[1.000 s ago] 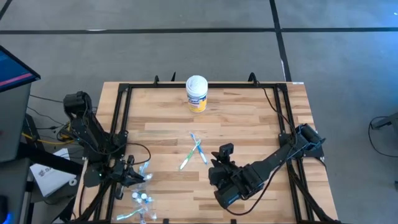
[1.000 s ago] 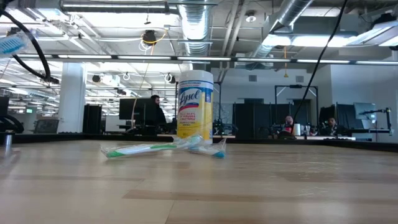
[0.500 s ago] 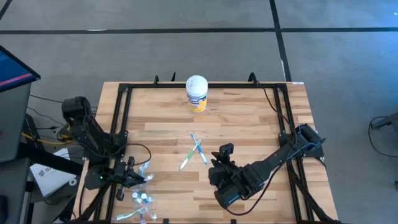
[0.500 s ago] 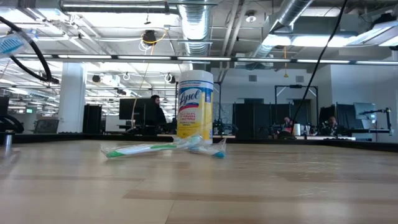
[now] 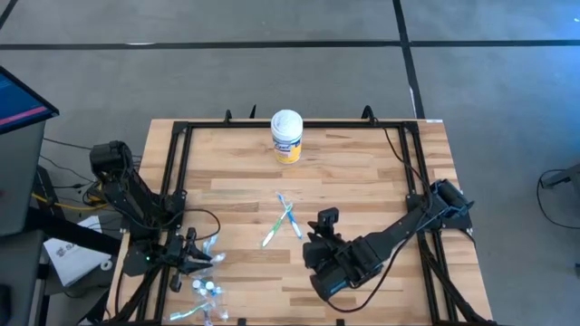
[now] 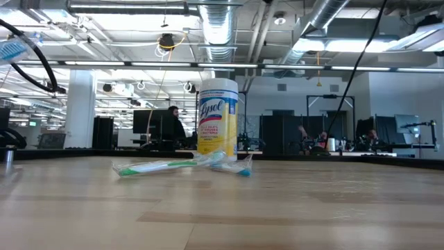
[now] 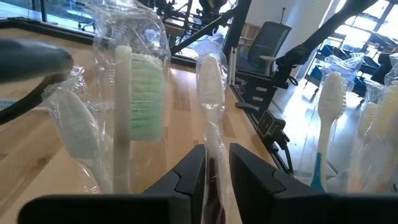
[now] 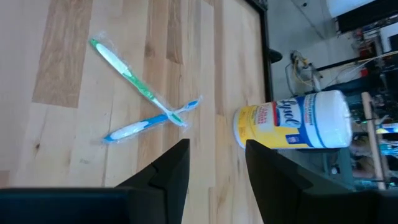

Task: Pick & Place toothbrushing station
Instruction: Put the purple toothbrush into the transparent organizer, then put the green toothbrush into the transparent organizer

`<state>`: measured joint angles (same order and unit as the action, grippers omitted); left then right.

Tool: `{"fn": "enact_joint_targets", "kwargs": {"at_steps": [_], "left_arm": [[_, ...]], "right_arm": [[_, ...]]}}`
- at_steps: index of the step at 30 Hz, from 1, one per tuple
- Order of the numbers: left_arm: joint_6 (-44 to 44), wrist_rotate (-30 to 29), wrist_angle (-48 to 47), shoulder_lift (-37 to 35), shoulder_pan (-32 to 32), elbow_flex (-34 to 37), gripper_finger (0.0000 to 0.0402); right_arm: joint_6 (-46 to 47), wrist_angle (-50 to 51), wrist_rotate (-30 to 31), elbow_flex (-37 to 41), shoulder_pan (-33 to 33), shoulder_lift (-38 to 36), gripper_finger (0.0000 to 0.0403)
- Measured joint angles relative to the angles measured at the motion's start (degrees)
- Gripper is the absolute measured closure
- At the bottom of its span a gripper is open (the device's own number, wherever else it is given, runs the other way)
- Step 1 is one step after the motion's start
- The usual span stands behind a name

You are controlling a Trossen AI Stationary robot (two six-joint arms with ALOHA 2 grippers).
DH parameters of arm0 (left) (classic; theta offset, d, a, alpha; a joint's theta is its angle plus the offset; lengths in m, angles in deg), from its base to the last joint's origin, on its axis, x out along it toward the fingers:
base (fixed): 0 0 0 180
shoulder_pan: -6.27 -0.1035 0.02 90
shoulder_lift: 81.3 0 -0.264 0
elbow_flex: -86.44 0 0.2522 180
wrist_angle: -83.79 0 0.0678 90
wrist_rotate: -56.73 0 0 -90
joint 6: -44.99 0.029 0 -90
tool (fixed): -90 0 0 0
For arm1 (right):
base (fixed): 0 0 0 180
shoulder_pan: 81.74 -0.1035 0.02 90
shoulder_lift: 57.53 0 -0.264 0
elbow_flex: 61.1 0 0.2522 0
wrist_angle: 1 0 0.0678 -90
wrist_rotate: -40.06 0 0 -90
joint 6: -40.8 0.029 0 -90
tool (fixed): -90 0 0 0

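Note:
Two wrapped toothbrushes, one green [image 5: 275, 230] and one blue [image 5: 292, 217], lie crossed on the middle of the wooden table [image 5: 362, 172]. A cluster of clear-wrapped toothbrushes [image 5: 205, 290] sits at the near left corner. My left gripper [image 5: 201, 261] is level at that cluster and open by a narrow gap. A white wrapped toothbrush [image 7: 208, 74] stands between its fingers, beside a green-bristled one [image 7: 134, 93]. My right gripper [image 8: 217, 162] hovers open over the table to the near right of the crossed pair [image 8: 146, 102] and holds nothing. My left gripper has the white toothbrush's wrapped handle [image 7: 216, 158] between its two fingers [image 7: 189, 177], which come at it level and lie across it. The toothbrush stands upright in the gap. Whether the fingers touch it I cannot tell.
A yellow and white wipes canister [image 5: 286, 136] stands upright at the far middle of the table. A black frame [image 5: 177, 181] runs along the table's edges. More wrapped brushes [image 7: 329, 112] crowd close to the left gripper. A blue brush head [image 6: 12, 48] shows high in the low view.

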<state>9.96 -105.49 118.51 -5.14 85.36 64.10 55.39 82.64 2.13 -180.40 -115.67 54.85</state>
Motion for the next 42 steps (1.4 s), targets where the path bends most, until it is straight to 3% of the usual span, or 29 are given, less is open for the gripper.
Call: {"fn": "enact_joint_targets", "kwargs": {"at_steps": [9,20,27,33,42], "left_arm": [[0.26,-0.88,0.0,-0.02,0.0,0.0,0.0304],[0.52,-0.86,0.46,-0.2,0.0,0.0,0.024],[9.41,-1.47,0.95,-6.99,0.0,0.0,0.0225],[18.78,-1.71,0.94,-14.11,-0.2,0.0,0.0227],[25.46,-4.11,0.89,-19.7,-0.79,0.0,0.0227]], "right_arm": [[0.0,-0.06,-1.81,0.0,1.14,0.0,0.0255],[-0.11,-0.16,-3.5,0.0,1.16,0.0,0.0255],[-0.41,-4.53,-10.46,0.32,2.82,0.0,0.0255],[-3.02,-12.33,-17.38,4.2,5.07,0.06,0.0255],[-3.94,-21.29,-26.34,11.17,8.79,0.07,0.0255]]}}
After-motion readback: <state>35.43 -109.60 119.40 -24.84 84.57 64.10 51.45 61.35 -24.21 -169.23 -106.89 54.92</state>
